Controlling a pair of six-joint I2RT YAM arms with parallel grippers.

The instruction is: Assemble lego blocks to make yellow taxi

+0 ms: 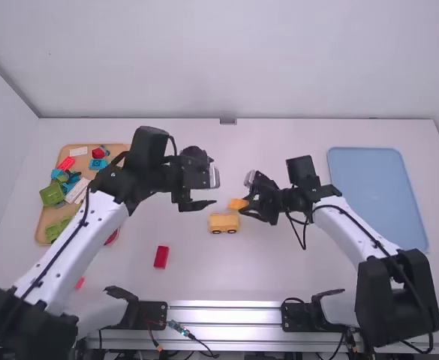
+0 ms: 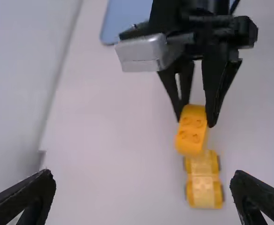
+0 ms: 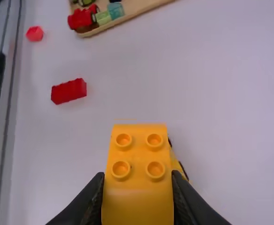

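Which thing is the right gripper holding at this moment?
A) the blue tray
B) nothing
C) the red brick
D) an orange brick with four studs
D: the right gripper has its fingers pressed against both sides of the orange brick, whose four studs show.

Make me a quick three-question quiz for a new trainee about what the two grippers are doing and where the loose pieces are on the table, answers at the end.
1. True or false: the left gripper is open with nothing between its fingers.
2. What is clamped in the right gripper?
a) a green block
b) a yellow-orange block
c) a blue block
3. Fill in the gap, using the robot's own sides: the yellow base with wheels is to the ____ of the red brick.

Key: 1 true; 2 b; 3 right.
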